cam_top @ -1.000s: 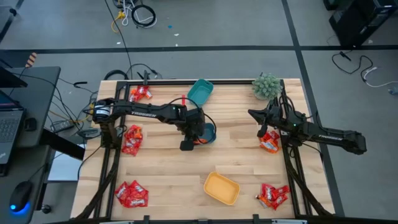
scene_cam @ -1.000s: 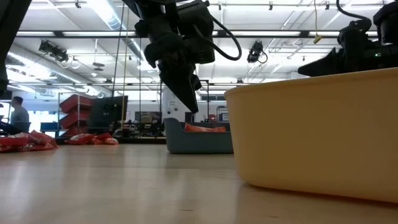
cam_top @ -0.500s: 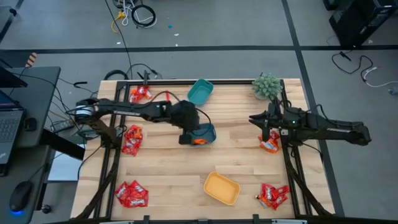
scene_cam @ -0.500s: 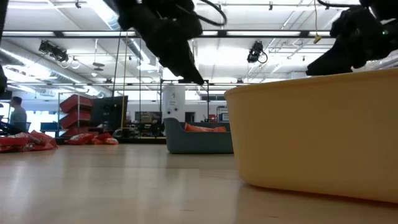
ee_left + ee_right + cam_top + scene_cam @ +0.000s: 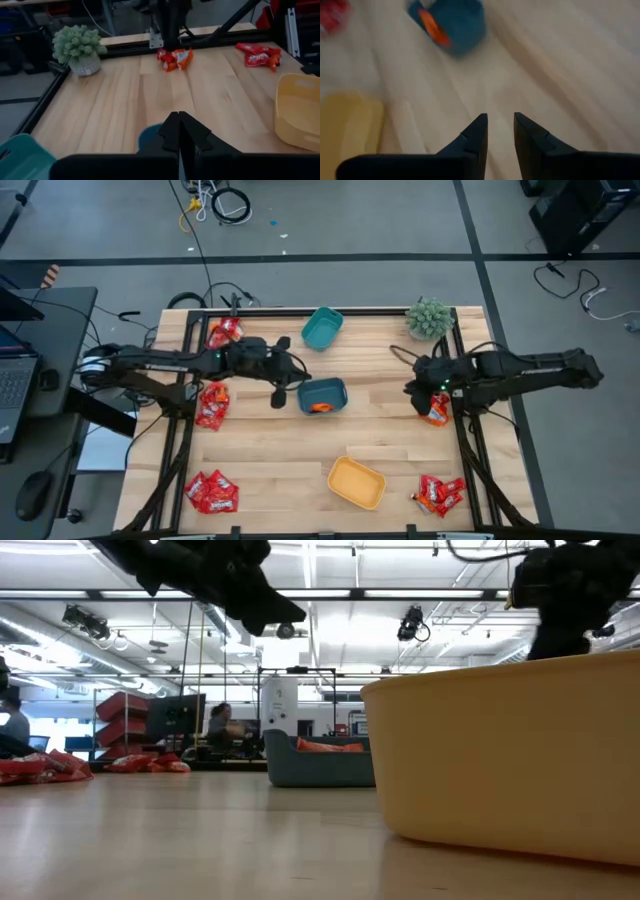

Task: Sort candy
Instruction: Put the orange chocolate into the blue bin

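Orange candy (image 5: 318,407) in the teal bin (image 5: 322,395) at mid-worktop; left gripper (image 5: 279,392) just beside that bin, closed and empty; right gripper (image 5: 421,398) well apart, slightly parted above another candy pile (image 5: 435,409); likely between picks, descent next.

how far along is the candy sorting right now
Barely started. Done: orange-wrapped candy lies in the middle teal plastic bin. In hand: nothing; the left gripper is shut and empty beside that bin, and the right gripper, slightly open, holds nothing. Left: red candy piles on the table, with the yellow bin empty.
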